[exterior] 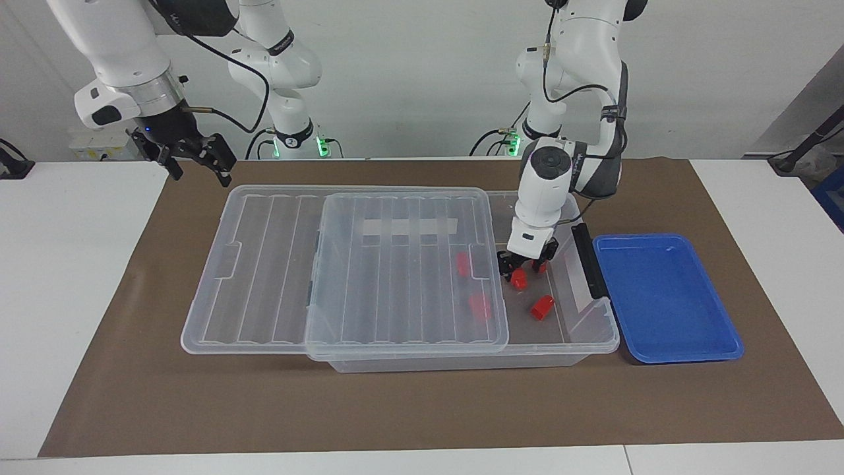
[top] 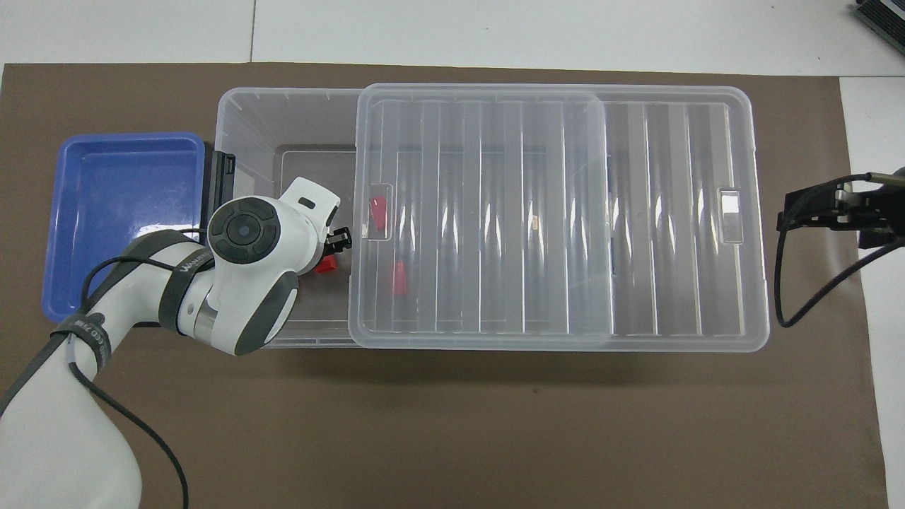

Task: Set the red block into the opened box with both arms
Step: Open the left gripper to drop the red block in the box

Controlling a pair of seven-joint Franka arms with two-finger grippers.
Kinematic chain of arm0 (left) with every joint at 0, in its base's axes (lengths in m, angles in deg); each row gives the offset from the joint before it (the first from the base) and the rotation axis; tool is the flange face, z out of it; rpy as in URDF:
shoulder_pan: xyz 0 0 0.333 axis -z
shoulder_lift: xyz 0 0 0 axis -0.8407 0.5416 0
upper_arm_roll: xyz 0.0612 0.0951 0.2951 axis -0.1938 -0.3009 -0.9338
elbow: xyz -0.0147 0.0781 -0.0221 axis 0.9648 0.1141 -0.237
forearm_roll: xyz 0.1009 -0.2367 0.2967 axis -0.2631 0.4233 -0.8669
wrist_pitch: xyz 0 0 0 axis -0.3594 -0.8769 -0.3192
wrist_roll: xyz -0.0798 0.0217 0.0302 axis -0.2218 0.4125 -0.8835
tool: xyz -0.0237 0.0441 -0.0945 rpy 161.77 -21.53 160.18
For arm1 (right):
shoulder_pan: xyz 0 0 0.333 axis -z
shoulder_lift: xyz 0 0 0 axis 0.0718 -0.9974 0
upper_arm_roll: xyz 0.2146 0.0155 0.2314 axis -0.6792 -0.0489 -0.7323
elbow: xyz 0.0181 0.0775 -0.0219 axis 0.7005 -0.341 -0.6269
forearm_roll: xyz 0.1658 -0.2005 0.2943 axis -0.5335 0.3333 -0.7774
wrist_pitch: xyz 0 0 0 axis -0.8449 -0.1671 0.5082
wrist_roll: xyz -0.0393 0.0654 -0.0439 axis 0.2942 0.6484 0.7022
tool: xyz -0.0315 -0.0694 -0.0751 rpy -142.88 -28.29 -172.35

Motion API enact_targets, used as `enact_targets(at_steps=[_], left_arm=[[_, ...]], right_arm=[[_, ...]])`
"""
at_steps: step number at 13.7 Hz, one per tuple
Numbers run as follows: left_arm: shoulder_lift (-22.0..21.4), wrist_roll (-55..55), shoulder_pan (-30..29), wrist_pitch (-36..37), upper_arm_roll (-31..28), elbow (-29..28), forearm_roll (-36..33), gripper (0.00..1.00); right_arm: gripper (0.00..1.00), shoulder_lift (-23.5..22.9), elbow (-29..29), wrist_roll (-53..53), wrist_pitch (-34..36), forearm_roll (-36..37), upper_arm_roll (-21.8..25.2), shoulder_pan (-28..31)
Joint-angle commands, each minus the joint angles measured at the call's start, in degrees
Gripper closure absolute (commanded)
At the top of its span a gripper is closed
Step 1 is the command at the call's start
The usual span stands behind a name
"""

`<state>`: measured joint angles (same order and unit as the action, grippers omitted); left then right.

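1. Step in hand: the drop. The left tool (exterior: 525, 261) is down inside the open end of the box (exterior: 597, 328), fingers parted and holding nothing. The red block (exterior: 519, 280) lies on the box floor just below the fingertips, at their 6 o'clock in the facing view. We judge it already let go.
2. Four more blocks sit in the box. A second block (exterior: 540, 267) is at the tool's 3 o'clock, a third block (exterior: 542, 307) at its 5 o'clock, and two covered blocks (exterior: 464, 263) lie under the lid (exterior: 395, 264).
3. The lid is slid toward the right arm's end, so only the 3 o'clock end of the box is uncovered in the facing view. The blue tray (exterior: 666, 297) lies just beside that end.
4. The right tool (exterior: 198, 155) waits wide and empty above the counter (exterior: 79, 277), off the lid's 10 o'clock corner.
5. Next move, in our judgement: lift the left tool straight up, clear of the lid's edge and the neighbouring blocks.
6. The facing view shows the tool's height, the gap above the block and all five blocks.
7. In the overhead view the left wrist hides most of the open end. One exposed block (top: 325, 265) shows at the tool's 7 o'clock, and we cannot tell which it is.
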<state>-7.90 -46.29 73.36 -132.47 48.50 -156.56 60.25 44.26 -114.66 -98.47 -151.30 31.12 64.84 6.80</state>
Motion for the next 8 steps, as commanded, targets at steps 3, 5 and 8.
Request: enact_targets(at_steps=[3,5,8], left_arm=[[-2.3,1.1,-1.9,14.4,-0.4,9.4,-0.8,0.22],[-2.7,8.2,-3.7,22.7,-0.5,15.7,0.7,0.15],[-3.0,16.3,-7.3,32.7,-0.7,22.8,2.1,0.00]], right_arm=[[0.00,1.7,-2.1,-0.5,-1.2,-0.2,-0.4,0.7],[0.00,1.7,-2.1,-0.5,-1.2,-0.2,-0.4,0.7],[0.00,1.7,-2.1,-0.5,-1.2,-0.2,-0.4,0.7]])
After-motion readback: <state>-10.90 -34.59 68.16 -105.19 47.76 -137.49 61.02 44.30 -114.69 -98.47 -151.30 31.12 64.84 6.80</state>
